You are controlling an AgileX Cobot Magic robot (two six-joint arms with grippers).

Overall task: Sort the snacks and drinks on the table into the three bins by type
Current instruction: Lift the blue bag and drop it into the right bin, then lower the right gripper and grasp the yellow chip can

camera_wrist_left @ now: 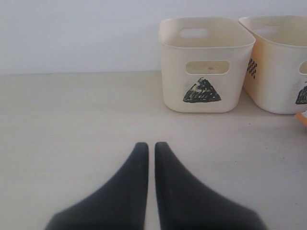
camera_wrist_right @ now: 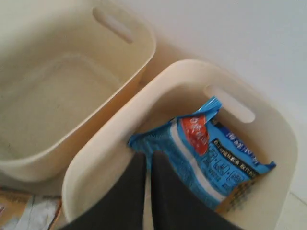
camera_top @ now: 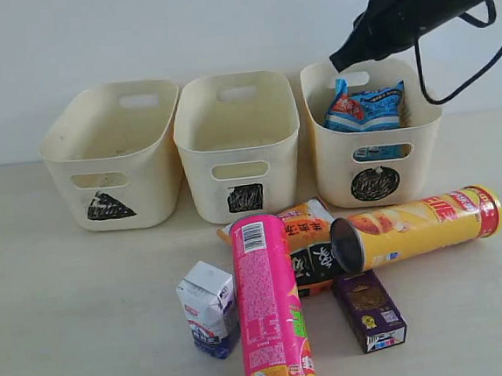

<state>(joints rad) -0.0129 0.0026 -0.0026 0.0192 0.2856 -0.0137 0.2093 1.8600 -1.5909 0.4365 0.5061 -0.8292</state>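
Three cream bins stand in a row: triangle, square, circle. A blue-white bag lies inside the circle bin. My right gripper hovers just above that bin, shut and holding nothing; in its wrist view the tips sit over the bag. In front lie a pink tube, a yellow tube, an orange-black bag, a white-blue carton and a dark purple box. My left gripper is shut, empty, at about bin-top height over bare table beside the triangle bin.
A white wall runs right behind the bins. The right arm's black cable loops beside the circle bin. Bare tabletop stretches left of the pile. The triangle and square bins hold nothing I can see.
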